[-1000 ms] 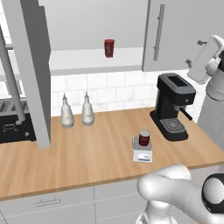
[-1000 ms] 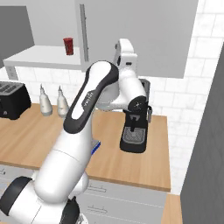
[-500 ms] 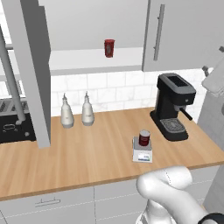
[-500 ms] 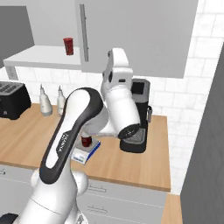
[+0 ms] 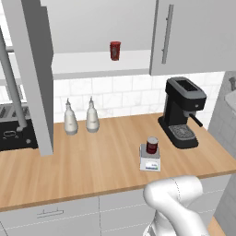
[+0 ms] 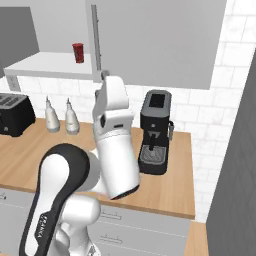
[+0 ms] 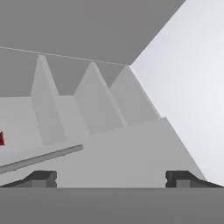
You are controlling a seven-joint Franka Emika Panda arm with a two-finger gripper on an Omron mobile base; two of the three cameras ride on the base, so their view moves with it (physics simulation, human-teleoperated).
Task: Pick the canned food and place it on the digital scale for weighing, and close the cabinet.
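can: canned food (image 5: 152, 145) sits on digital scale (image 5: 150, 160)
cabinet (image 5: 32, 73): left door swung open
my gripper (image 7: 111, 177): jaws wide apart, holding nothing

Arm raised high, gripper (image 7: 111, 177) open wide, holding nothing.

Even, bright rendered light, soft shadows, no glare; slightly blurry.
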